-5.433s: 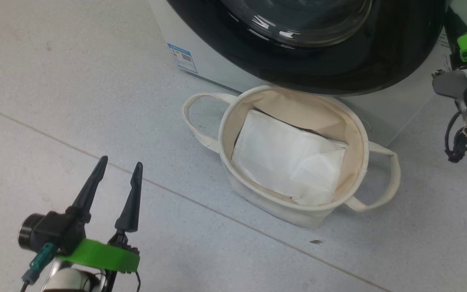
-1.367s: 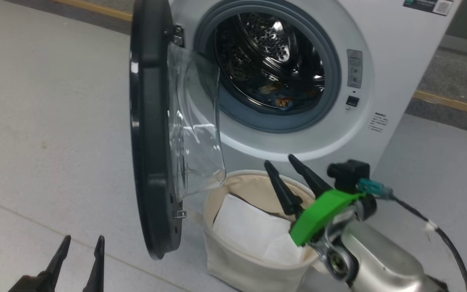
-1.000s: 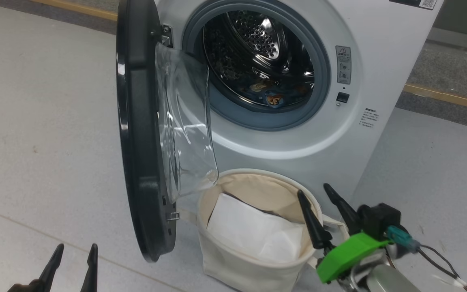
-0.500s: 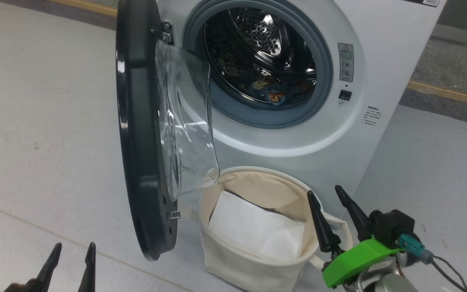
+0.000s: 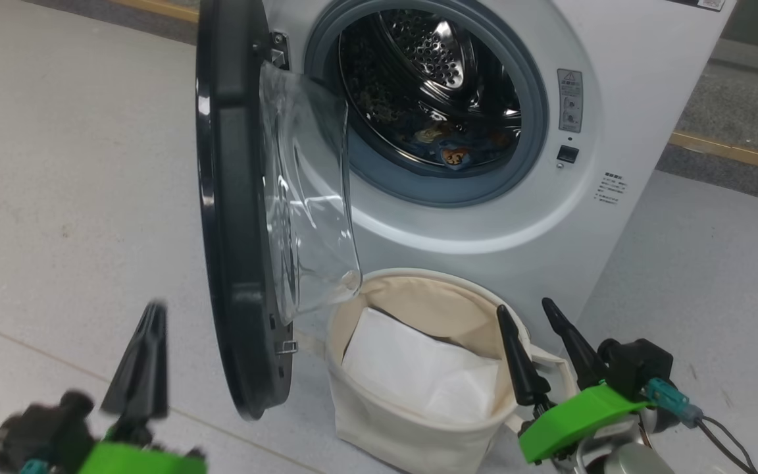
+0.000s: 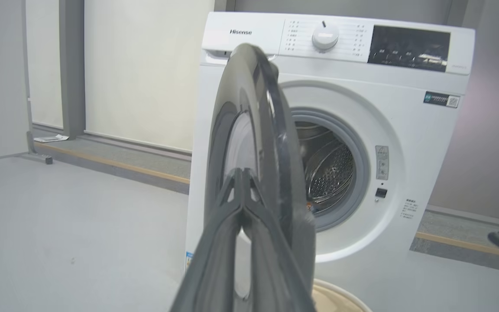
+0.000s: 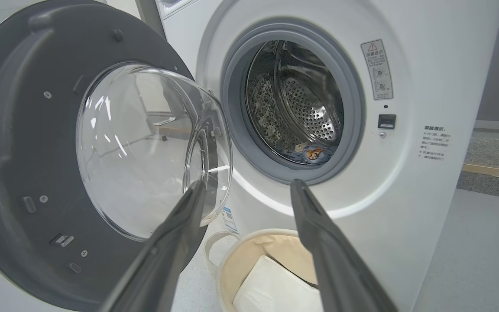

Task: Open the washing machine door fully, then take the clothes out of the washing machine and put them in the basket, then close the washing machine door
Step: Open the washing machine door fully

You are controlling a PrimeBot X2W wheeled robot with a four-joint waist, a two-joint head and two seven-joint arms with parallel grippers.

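Jaws together on left gripper [image 5: 153, 322], apart and empty on right gripper [image 5: 524, 306] near basket [image 5: 385, 428]. Door [image 5: 221, 197] open; clothes [image 5: 448, 148] low inside machine [image 5: 616, 52].

Grey floor [image 5: 56, 164]: washing machine [image 5: 629, 79] stands on it, basket [image 5: 385, 428] just before it.

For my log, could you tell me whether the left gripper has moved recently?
Yes: the left gripper has risen up the head view alongside the washing machine door, its jaws now shut.
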